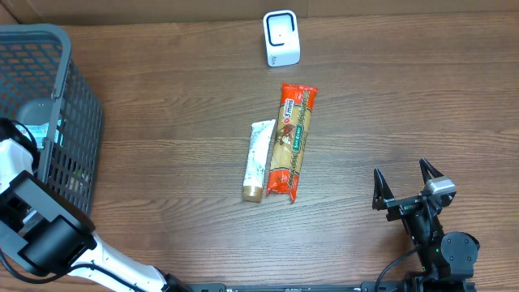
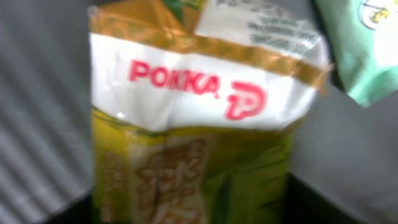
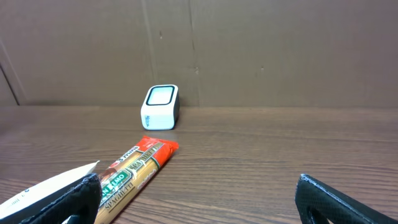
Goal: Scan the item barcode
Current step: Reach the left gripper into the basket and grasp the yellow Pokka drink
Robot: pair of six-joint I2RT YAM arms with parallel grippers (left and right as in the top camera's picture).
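A Pokka pack (image 2: pixel 186 106), white on top and yellow-green below, fills the left wrist view and is blurred. It sits between the dark fingers of my left gripper (image 2: pixel 193 214), which are closing on both of its sides. In the overhead view that gripper is hidden inside the grey basket (image 1: pixel 77 113). The white barcode scanner (image 1: pixel 281 38) stands at the back of the table, and the right wrist view shows this scanner (image 3: pixel 160 107) too. My right gripper (image 1: pixel 401 172) rests open and holds nothing near the front right, its jaws (image 3: pixel 198 199) wide apart.
A spaghetti pack (image 1: pixel 292 139) and a white tube (image 1: pixel 259 160) lie side by side mid-table, left of the right gripper. A mint-green pack (image 2: pixel 367 50) lies beside the Pokka pack in the basket. The left arm (image 1: pixel 24 203) reaches over the basket's near side.
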